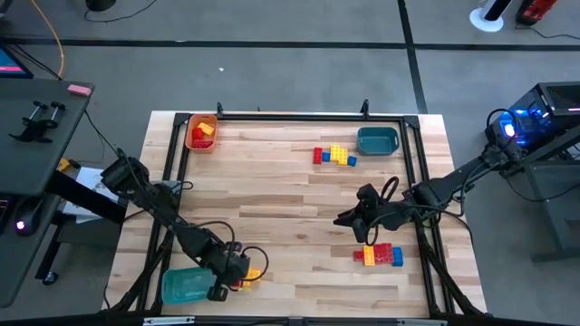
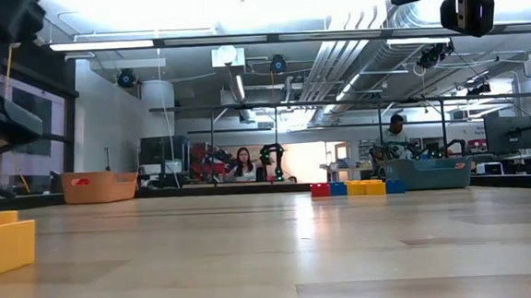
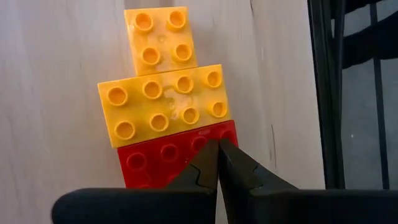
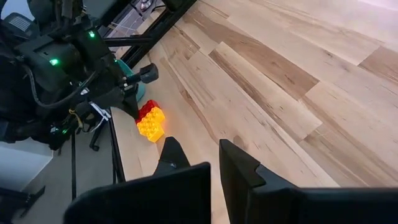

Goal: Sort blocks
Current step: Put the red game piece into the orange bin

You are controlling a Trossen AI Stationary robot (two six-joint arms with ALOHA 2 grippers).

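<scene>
Left pincer (image 3: 217, 155) clenched over a red block (image 3: 168, 158); right pincer (image 4: 214, 158) slightly parted, holding nothing

An orange tray (image 1: 201, 133) sits at the bench's (image 1: 272, 208) eleven o'clock, teal trays at one (image 1: 377, 140) and seven (image 1: 185, 286).

Closed left claw (image 3: 218, 163) over red block (image 3: 168, 158).

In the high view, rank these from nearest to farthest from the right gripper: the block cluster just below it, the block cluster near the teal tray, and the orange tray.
From the right gripper:
1. Block cluster just below it, near the table's right edge.
2. Block cluster beside the far teal tray.
3. Orange tray, far left corner.
</scene>
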